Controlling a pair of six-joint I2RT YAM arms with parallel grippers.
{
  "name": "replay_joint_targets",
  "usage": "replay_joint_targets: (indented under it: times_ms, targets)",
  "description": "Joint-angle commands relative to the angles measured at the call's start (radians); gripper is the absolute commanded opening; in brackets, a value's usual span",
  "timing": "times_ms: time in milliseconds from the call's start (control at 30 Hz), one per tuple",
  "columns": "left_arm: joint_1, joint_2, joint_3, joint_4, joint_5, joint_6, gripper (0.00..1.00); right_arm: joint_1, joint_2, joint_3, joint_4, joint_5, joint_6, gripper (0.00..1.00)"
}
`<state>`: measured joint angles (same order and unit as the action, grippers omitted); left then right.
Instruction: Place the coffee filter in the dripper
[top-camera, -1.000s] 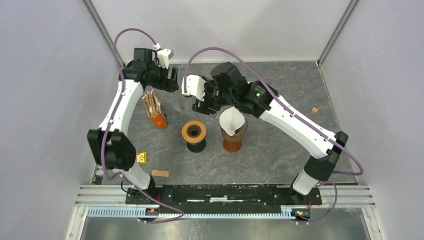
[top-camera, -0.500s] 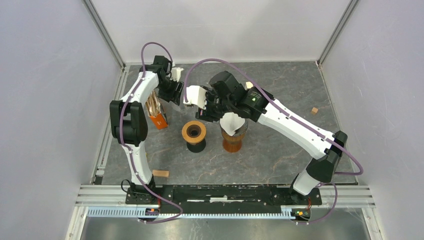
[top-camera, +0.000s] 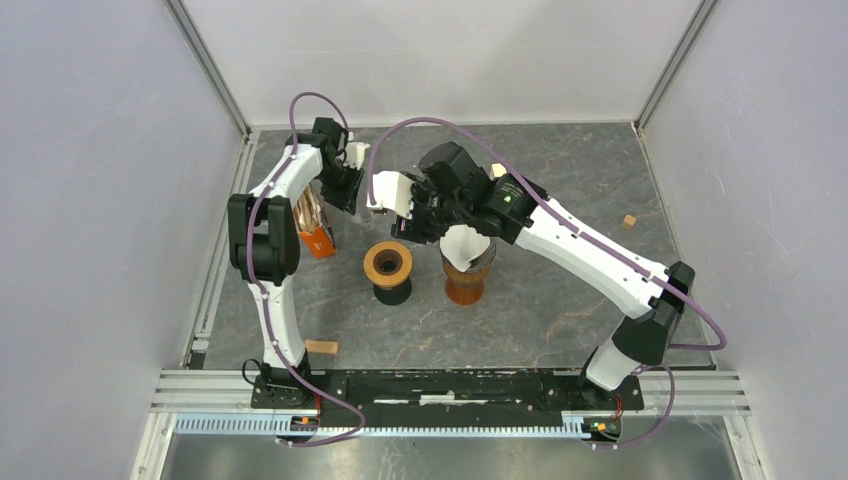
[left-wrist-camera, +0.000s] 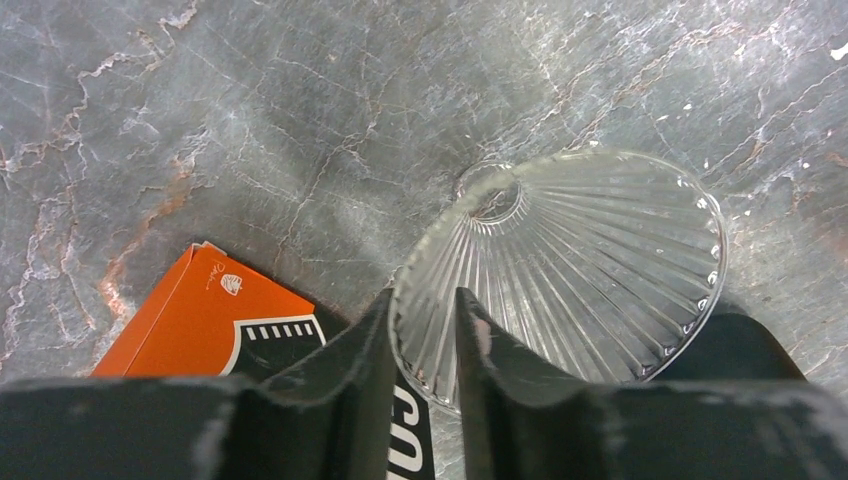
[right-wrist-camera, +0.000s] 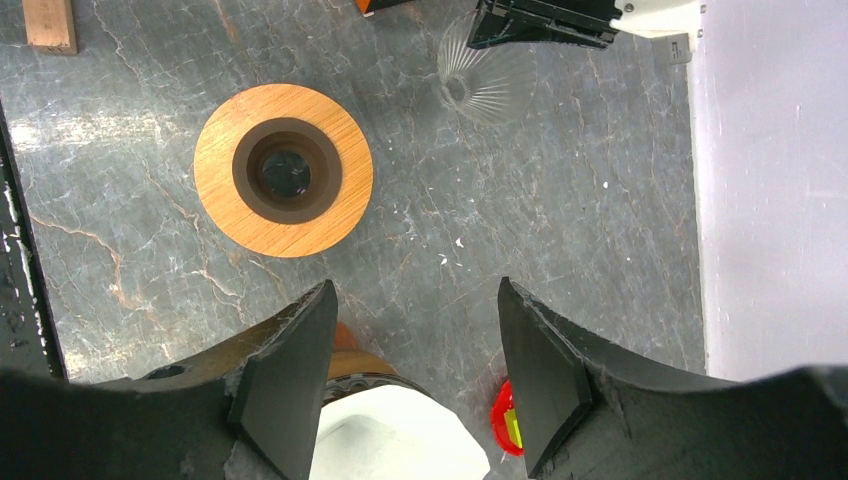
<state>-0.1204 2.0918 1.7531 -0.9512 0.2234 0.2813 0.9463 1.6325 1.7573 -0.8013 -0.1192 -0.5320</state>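
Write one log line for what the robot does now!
left hand: closing on glass dripper rim | right hand: open above filter

Two arms, white shells over black joint housings. Purple cable loops off each, running from base up to wrist. Left claw (left-wrist-camera: 420, 360): matte black fingers, scuffed, wedge-shaped. Right claw (right-wrist-camera: 415, 370): same black fingers, broader, edges worn pale. Small green light on right arm's forearm. Bases bolted on black plate, 6 o'clock.

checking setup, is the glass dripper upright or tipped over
Upright. In the left wrist view the ribbed glass dripper stands upright on the table, with the left gripper closing its fingers over the rim.
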Motion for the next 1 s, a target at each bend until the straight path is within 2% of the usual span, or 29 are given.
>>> replay_joint_targets:
  times_ms: [0, 167, 400, 567, 700, 967]
  targets:
    - [-0.007, -0.013, 0.053, 0.022, 0.037, -0.025, 0.19, -0.004, -0.03, 0.001, 0.03, -0.008, -0.012, 0.66]
    - [-0.006, -0.031, 0.142, -0.069, 0.052, -0.041, 0.02, -0.004, -0.045, -0.002, 0.028, -0.032, -0.032, 0.66]
    - [-0.005, -0.096, 0.3, -0.257, 0.124, -0.045, 0.02, -0.005, -0.075, 0.001, 0.018, -0.089, -0.117, 0.66]
    - [-0.008, -0.156, 0.379, -0.407, 0.215, -0.046, 0.02, 0.008, -0.079, 0.014, 0.011, -0.074, -0.207, 0.68]
    - [-0.03, -0.233, 0.35, -0.496, 0.283, -0.036, 0.02, 0.031, -0.088, -0.003, 0.004, -0.063, -0.287, 0.71]
    - [-0.118, -0.423, 0.135, -0.488, 0.335, -0.051, 0.02, 0.106, -0.093, -0.047, -0.019, -0.045, -0.376, 0.72]
